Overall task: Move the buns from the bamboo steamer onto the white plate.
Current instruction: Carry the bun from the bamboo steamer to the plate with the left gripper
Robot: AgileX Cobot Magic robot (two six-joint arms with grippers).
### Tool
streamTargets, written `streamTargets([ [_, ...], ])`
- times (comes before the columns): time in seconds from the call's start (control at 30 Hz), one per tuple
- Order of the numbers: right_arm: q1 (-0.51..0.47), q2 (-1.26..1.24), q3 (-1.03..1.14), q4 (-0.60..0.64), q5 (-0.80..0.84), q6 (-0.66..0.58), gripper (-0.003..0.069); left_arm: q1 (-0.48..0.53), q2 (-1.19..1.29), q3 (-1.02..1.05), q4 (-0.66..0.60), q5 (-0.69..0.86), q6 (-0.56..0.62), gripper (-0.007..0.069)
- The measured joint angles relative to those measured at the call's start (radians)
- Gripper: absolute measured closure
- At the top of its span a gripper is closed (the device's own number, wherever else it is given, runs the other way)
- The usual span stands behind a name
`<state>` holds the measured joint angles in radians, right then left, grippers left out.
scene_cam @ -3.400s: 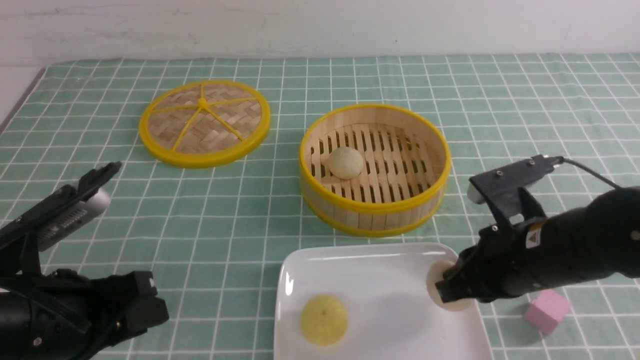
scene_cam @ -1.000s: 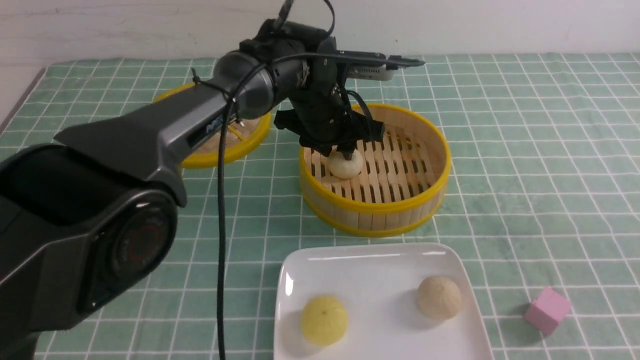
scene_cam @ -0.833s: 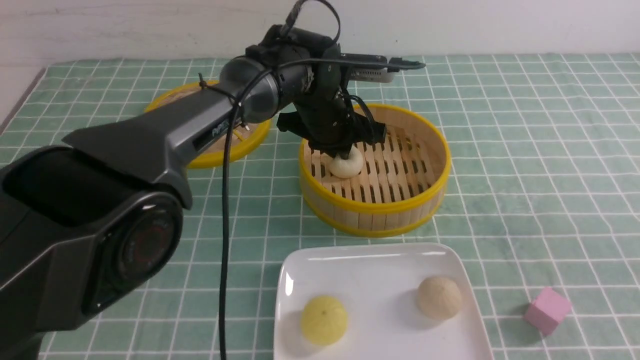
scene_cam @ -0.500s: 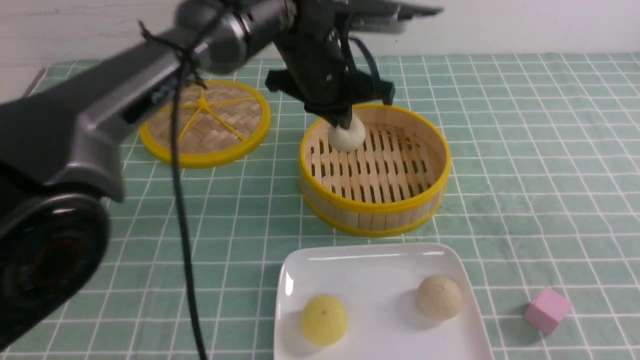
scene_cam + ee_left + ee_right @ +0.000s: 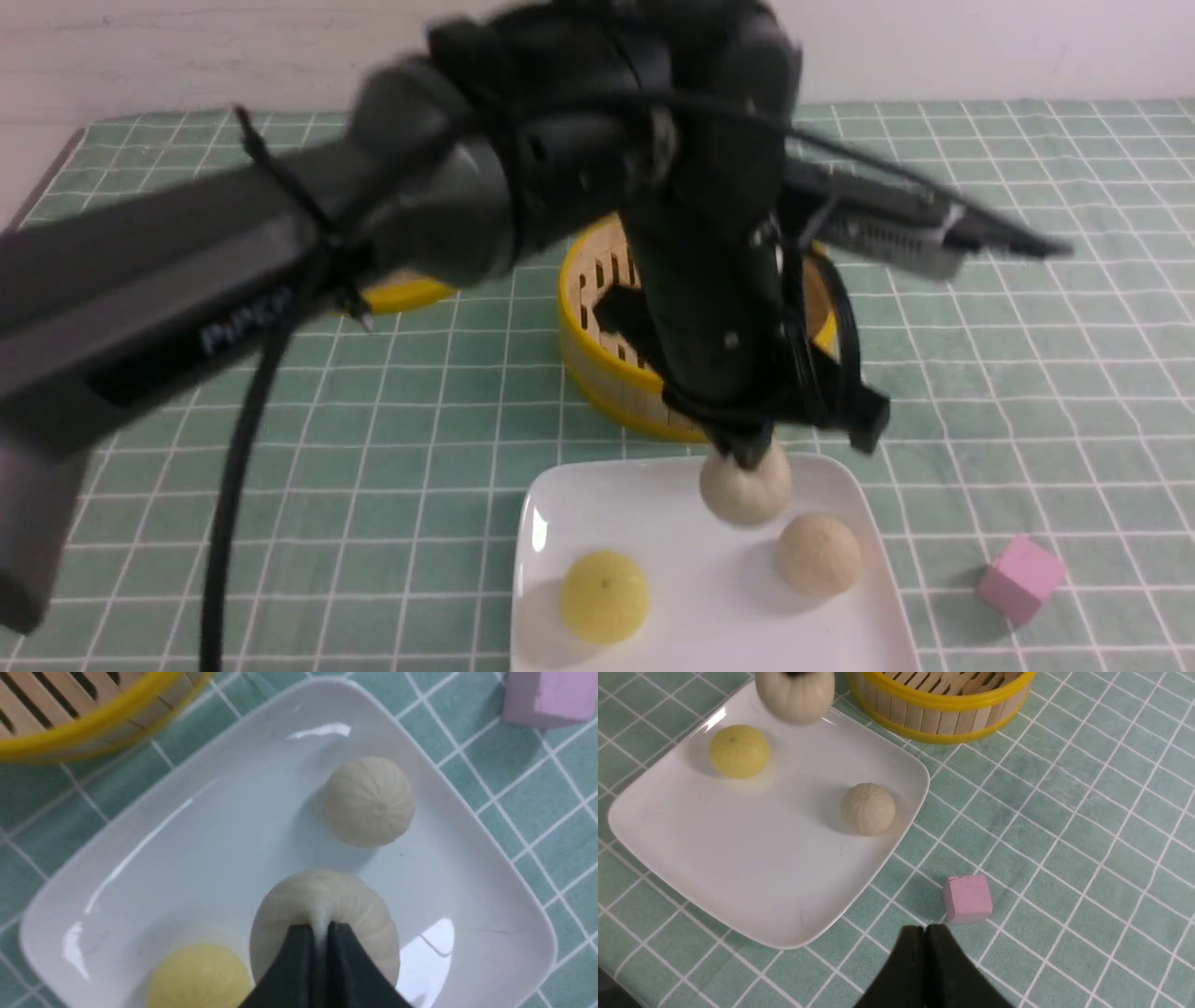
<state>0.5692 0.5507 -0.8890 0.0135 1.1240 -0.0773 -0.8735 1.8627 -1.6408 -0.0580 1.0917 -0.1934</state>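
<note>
My left gripper point(image 5: 749, 455) point(image 5: 320, 927) is shut on the top pleat of a pale cream bun point(image 5: 744, 490) point(image 5: 327, 914) point(image 5: 795, 697), which hangs just above the back of the white plate point(image 5: 672, 495) point(image 5: 196, 826) point(image 5: 738, 868). A second cream bun point(image 5: 820, 554) point(image 5: 369, 801) point(image 5: 867, 808) rests on the plate's right side. The bamboo steamer point(image 5: 597, 359) point(image 5: 70, 723) point(image 5: 938, 709) stands behind the plate, mostly hidden by my left arm in the front view. My right gripper point(image 5: 924, 928) is shut with nothing in it, over the cloth beside the plate, out of the front view.
A bright yellow bun point(image 5: 604, 595) point(image 5: 198, 977) point(image 5: 739, 750) lies on the plate's front left. A pink cube point(image 5: 1020, 578) point(image 5: 546, 695) point(image 5: 968, 898) sits on the green checked cloth right of the plate. The steamer lid's yellow rim point(image 5: 401, 294) shows behind my left arm.
My left gripper closed on the bun in the steamer, lifted it out and carried it toward me, over the plate. The right arm left the front view after setting down the other bun.
</note>
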Motion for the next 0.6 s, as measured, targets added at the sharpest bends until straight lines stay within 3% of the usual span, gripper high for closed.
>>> streamTargets([
  [0.17, 0.0, 0.0, 0.0, 0.0, 0.024, 0.0, 0.0644, 0.001, 0.023, 0.199, 0.01, -0.243, -0.107, 0.0593],
  [0.33, 0.0, -0.01, 0.0, 0.0, 0.046, 0.0, 0.0641, 0.0, 0.023, 0.254, 0.009, -0.322, -0.148, 0.0561],
  [0.6, 0.0, -0.148, 0.0, 0.0, 0.108, 0.077, 0.0634, 0.0, 0.022, 0.259, 0.015, -0.335, -0.23, 0.0337],
])
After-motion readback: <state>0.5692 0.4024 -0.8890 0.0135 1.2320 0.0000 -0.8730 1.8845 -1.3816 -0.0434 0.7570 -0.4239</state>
